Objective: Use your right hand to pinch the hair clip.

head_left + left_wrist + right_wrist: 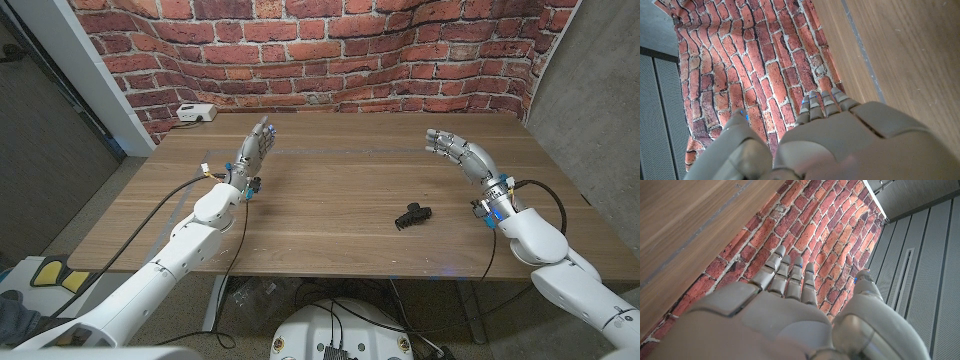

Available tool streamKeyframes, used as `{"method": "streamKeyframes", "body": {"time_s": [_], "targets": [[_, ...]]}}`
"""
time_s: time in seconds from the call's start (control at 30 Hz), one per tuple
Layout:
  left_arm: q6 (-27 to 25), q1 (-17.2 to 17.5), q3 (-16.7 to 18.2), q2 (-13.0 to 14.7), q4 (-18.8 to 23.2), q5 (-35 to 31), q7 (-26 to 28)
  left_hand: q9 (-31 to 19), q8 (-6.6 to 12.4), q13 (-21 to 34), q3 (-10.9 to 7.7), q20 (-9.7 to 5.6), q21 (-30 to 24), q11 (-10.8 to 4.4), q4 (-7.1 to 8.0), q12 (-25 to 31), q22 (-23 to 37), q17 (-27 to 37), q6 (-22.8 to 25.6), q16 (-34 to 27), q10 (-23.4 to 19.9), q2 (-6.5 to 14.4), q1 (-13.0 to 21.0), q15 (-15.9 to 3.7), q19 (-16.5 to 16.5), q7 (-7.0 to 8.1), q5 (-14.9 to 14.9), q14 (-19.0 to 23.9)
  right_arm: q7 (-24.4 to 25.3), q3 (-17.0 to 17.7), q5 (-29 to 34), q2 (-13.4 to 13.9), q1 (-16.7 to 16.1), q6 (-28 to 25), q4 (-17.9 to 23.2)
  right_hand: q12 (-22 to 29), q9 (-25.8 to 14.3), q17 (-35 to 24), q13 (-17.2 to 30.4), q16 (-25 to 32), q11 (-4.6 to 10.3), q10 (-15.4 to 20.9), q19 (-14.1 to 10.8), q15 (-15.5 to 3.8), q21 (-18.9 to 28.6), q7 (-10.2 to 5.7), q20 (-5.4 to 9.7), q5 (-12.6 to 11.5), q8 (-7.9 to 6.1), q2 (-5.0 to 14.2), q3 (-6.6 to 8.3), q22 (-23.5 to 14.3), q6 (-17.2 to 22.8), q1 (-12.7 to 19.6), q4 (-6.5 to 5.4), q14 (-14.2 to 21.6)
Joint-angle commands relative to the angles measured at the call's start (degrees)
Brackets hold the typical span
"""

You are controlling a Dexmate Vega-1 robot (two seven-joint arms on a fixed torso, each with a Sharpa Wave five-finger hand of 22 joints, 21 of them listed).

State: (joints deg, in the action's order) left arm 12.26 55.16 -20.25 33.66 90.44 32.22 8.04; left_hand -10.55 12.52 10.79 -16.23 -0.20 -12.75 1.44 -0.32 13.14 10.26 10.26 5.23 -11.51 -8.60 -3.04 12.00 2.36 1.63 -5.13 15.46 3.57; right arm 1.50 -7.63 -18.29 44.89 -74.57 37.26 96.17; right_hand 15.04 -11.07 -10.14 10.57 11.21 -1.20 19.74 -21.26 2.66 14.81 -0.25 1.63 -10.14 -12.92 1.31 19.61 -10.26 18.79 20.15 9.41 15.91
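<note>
The black hair clip is seen lying on the wooden table, toward the near edge and right of centre. The right hand is held open and empty, farther back and to the clip's right; the left hand, also open and empty, is well apart. The clip's long axis is judged roughly crosswise. Bare wood is left all around it.

Head camera: above, looking down my arms across the table; wrist cameras: close behind each robot hand, turned, facing the brick wall; shared by all: table and wall.
</note>
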Motion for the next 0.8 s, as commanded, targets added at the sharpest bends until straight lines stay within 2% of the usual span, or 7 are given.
{"method": "streamKeyframes", "body": {"time_s": [0.03,0.23,0.47,0.73,0.8], "targets": [[-0.1,-0.6,-0.4,-0.1,-0.4,-0.5,-0.3,-0.1,-0.06,0.2,-0.15,0.31,0.1,0.08,-0.3,0.0,0.1,0.1,0.6,0.2,-0.6,-0.2,0.3,-0.1,0.3,0.08,-0.2,0.6,5.1,3.8,10.0,0.2,-4.3,-0.6,3.4,0.0,-0.3,-0.1,0.1,-0.1,0.43,0.1,-0.7,-0.23,-0.1,0.11,0.06,-0.1,0.29,-0.01,0.48,-0.2,-0.4,0.8,0.14,0.5],[-0.1,-1.2,-0.5,-0.2,-1.2,-0.3,-0.8,-0.1,-0.09,0.2,-0.15,0.42,0.2,0.08,-0.35,0.0,0.1,0.1,0.7,0.2,-0.6,-0.2,0.4,-0.06,0.2,0.05,-0.3,0.7,4.6,4.4,9.8,0.1,-5.3,-0.7,4.4,-0.1,-0.3,-0.1,0.1,-0.1,0.73,0.2,-1.0,-0.43,-0.1,0.07,0.03,-0.1,0.36,-0.09,0.56,-0.2,-0.4,1.2,0.21,0.8],[0.1,-1.9,-0.5,-0.3,-2.0,-0.2,-1.4,-0.1,-0.14,0.2,-0.13,0.45,0.2,0.05,-0.4,-0.1,0.1,0.1,0.8,0.3,-0.6,-0.1,0.5,-0.15,0.2,0.15,-0.4,0.7,6.3,6.5,14.0,0.1,-7.8,-2.9,7.0,-0.1,-0.2,-0.1,0.1,0.0,1.78,0.6,-1.8,-0.46,0.0,-1.21,-0.05,-0.1,0.53,-0.22,0.79,-0.3,-0.4,2.2,0.36,1.7],[0.3,-2.4,-0.8,-0.5,-2.8,-0.1,-2.1,-0.1,-0.22,0.2,-0.12,0.51,0.3,0.05,-0.45,-0.2,0.1,0.1,0.8,0.3,-0.7,-0.1,0.7,-0.15,0.1,0.14,-0.4,0.7,8.5,9.8,22.3,0.8,-10.3,-5.6,10.0,-0.6,-0.2,-0.1,0.1,-0.1,2.63,0.0,-2.2,-0.61,-0.1,-1.74,-0.02,-0.3,0.62,-0.04,1.36,-0.3,-0.3,3.9,0.61,2.1],[0.4,-2.5,-0.8,-0.6,-2.9,-0.1,-2.1,-0.1,-0.21,0.2,-0.11,0.54,0.3,0.06,-0.46,-0.2,0.1,0.1,0.9,0.4,-0.7,-0.1,0.7,-0.11,0.1,0.12,-0.5,0.7,9.0,10.5,24.2,0.8,-10.8,-6.5,10.6,-1.2,-0.2,-0.1,0.1,-0.3,2.63,-1.2,-2.3,-0.63,-0.2,-2.08,0.03,-0.3,1.14,-0.1,1.62,-0.3,-1.4,4.9,0.66,2.1]]}}
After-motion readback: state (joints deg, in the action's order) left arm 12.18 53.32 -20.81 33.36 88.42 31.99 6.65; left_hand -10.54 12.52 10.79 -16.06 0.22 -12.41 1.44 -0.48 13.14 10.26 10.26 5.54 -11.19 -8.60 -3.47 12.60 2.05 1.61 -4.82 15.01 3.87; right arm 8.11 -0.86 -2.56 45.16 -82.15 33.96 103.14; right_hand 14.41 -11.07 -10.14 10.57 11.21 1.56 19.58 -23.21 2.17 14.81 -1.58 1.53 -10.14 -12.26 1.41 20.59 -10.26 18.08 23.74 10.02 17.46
